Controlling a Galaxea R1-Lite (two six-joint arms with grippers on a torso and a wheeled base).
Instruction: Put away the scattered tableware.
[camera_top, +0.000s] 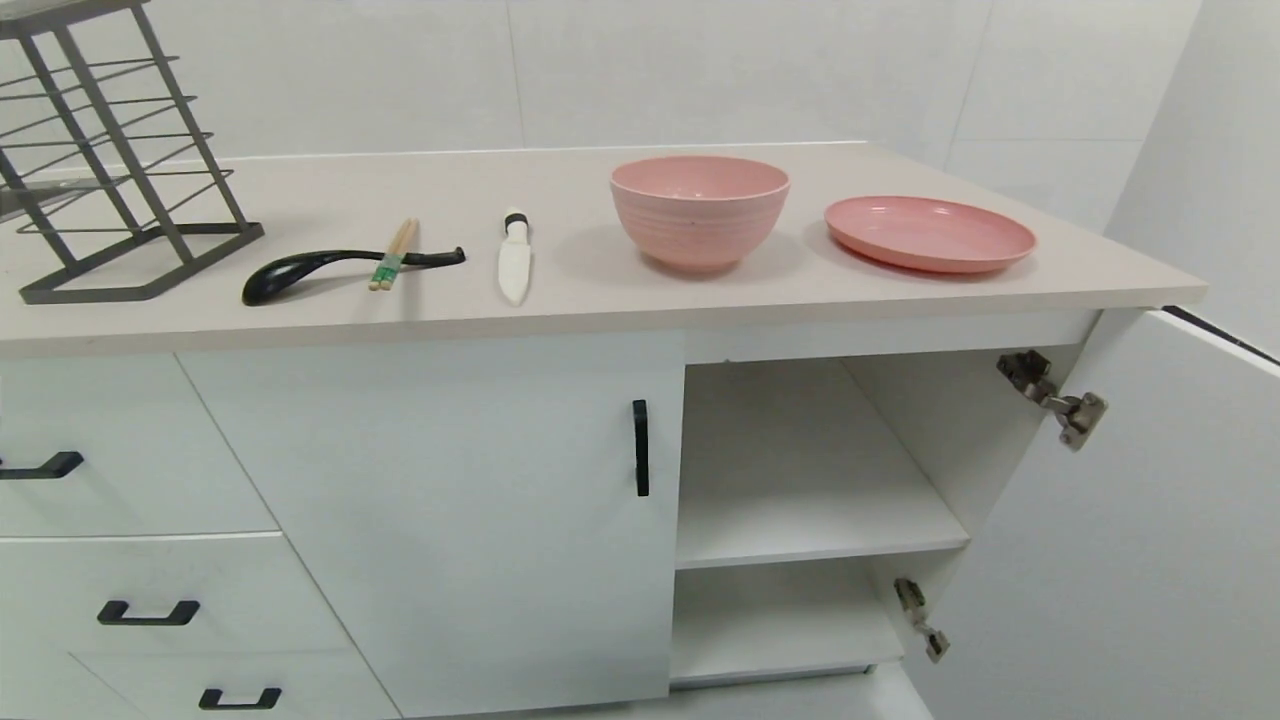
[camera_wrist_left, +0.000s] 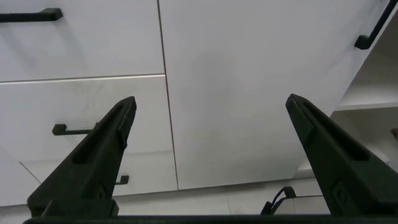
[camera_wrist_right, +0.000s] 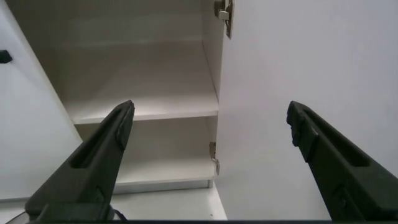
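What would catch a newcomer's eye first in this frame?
The pink bowl and pink plate stand out, side by side on the countertop's right part. Below them a cabinet door stands open, showing white shelves. Left of the bowl lie a white knife, chopsticks and a black ladle.

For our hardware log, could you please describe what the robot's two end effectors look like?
The left end effector and the right end effector look alike: each has two matte black fingers, broad at the base and tapering to narrow tips. A thin black cable loops near the left one's base.
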